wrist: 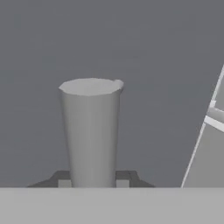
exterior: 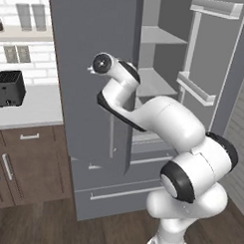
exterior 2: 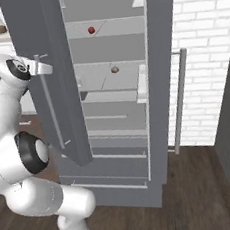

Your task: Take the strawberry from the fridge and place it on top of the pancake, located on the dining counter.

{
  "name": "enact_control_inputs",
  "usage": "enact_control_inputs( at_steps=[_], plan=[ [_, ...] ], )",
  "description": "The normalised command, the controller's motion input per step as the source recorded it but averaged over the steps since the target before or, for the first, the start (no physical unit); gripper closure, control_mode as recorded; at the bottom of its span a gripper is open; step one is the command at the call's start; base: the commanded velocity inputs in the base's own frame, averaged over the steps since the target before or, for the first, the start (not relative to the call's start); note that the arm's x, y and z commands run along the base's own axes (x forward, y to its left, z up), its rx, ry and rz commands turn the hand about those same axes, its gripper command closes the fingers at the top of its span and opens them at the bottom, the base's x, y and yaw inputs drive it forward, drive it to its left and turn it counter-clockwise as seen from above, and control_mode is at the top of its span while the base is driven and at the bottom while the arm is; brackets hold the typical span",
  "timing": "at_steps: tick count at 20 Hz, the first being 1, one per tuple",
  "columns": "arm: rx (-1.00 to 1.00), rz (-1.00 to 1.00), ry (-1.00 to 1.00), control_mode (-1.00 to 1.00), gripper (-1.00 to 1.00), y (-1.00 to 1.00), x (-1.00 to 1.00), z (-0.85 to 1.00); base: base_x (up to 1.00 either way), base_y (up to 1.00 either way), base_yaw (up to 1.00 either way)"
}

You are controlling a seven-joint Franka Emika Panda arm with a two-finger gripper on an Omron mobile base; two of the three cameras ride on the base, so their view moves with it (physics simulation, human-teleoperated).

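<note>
A: Where's the strawberry?
B: Tiny, round, bright red, on an upper shelf inside the fridge; a brownish lump lies one shelf down.
A: Anything in the way?
B: The half-open left door stands before the arm.
A: The hand?
B: Pinched on that door's grey handle.

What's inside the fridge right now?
In the right base view, the fridge stands partly open: a strawberry sits on an upper shelf, a small brown lump on the shelf below. The drawers are shut, and the left door covers that side, so anything there stays hidden.
</note>
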Motion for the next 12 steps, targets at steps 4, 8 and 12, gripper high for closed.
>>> enact_control_inputs(
  at_steps=[4, 8, 12],
  plan=[
    [-0.03, -0.19, 0.11, -1.00, 1.00, 0.51, -0.53, 0.00, 0.00, 0.00, 0.00],
    [-0.02, -0.15, 0.03, -1.00, 1.00, 0.59, -0.48, 0.00, 0.00, 0.00, 0.00],
    [-0.04, -0.14, 0.00, -1.00, -1.00, 0.61, -0.23, 0.00, 0.00, 0.00, 0.00]
  ],
)
